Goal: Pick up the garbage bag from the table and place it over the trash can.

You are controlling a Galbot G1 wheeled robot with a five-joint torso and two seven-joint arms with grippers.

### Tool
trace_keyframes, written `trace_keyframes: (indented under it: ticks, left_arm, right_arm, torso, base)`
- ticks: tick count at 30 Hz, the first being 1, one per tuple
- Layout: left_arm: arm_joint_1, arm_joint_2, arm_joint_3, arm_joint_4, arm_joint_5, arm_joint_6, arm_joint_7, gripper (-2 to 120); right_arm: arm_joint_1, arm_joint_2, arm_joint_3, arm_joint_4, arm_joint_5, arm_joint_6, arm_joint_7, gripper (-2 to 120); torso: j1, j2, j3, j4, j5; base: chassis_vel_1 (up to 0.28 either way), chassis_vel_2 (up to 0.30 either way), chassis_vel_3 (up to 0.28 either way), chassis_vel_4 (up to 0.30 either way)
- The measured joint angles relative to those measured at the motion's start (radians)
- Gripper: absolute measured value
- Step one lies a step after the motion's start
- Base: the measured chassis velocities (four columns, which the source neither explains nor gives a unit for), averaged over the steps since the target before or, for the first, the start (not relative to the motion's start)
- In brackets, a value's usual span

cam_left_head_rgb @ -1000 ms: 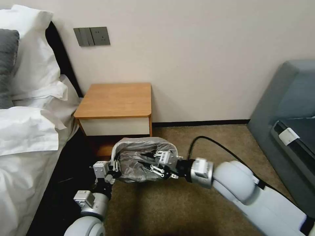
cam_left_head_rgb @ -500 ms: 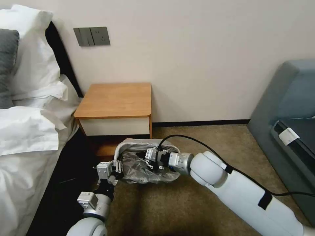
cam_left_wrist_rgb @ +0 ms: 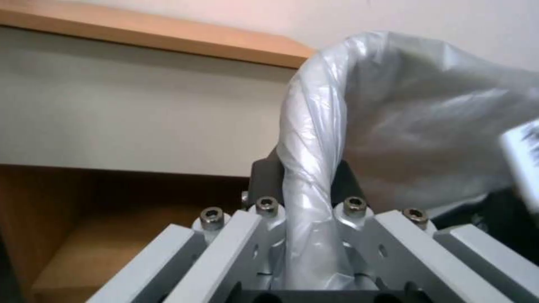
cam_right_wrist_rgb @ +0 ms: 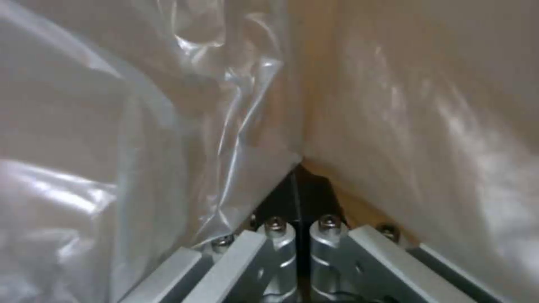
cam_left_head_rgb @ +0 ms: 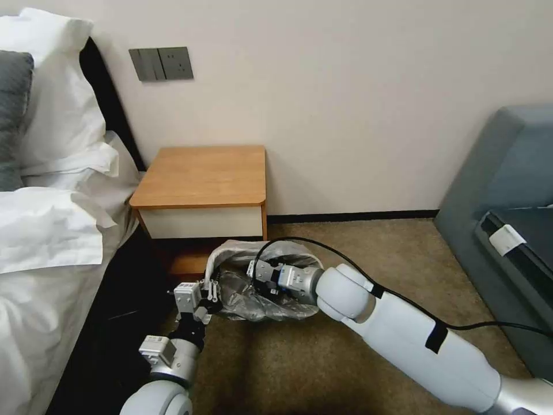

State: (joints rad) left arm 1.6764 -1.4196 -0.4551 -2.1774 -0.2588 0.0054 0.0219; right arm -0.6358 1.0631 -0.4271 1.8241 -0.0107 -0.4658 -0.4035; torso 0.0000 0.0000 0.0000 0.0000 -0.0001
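Observation:
The garbage bag [cam_left_head_rgb: 253, 300], grey crinkled film, lies draped over the trash can on the carpet in front of the table [cam_left_head_rgb: 201, 178]. The film hides the can in the head view. My left gripper [cam_left_head_rgb: 206, 291] is shut on the bag's twisted rim [cam_left_wrist_rgb: 306, 168] at its near-left edge. My right gripper [cam_left_head_rgb: 257, 275] reaches deep into the bag's mouth. In the right wrist view its fingers [cam_right_wrist_rgb: 297, 187] are shut, with their tips against a fold of film [cam_right_wrist_rgb: 168, 105]. A beige surface [cam_right_wrist_rgb: 427, 126], the trash can's wall, shows behind the film.
A bed with white linen [cam_left_head_rgb: 46, 230] stands at the left, close to the left arm. A grey sofa [cam_left_head_rgb: 507, 190] is at the right. A black cable [cam_left_head_rgb: 357, 253] loops over the right arm. Brown carpet [cam_left_head_rgb: 276, 369] lies open in front.
The right arm has pushed left and deeper into the bag; its fingers were spread a second ago. The left gripper, still holding the rim, has shifted slightly right.

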Motion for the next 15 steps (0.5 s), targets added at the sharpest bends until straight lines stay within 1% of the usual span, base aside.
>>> trace_keyframes:
  ticks: [5,15]
  left_arm:
    - [0.0,0.001,0.004,-0.004,0.003,0.001,0.002,5]
    - [0.004,0.004,0.006,-0.01,0.007,0.001,0.014,5]
  right_arm:
    - [0.012,0.01,-0.022,-0.034,-0.007,-0.013,0.008,0]
    - [0.019,0.005,-0.02,-0.086,-0.017,-0.017,0.007,0]
  torso:
    - [0.0,0.0,0.0,0.0,0.0001]
    - [0.0,0.0,0.0,-0.0001,0.0002]
  base:
    - [0.0,0.0,0.0,0.0]
    - [0.0,0.0,0.0,0.0]
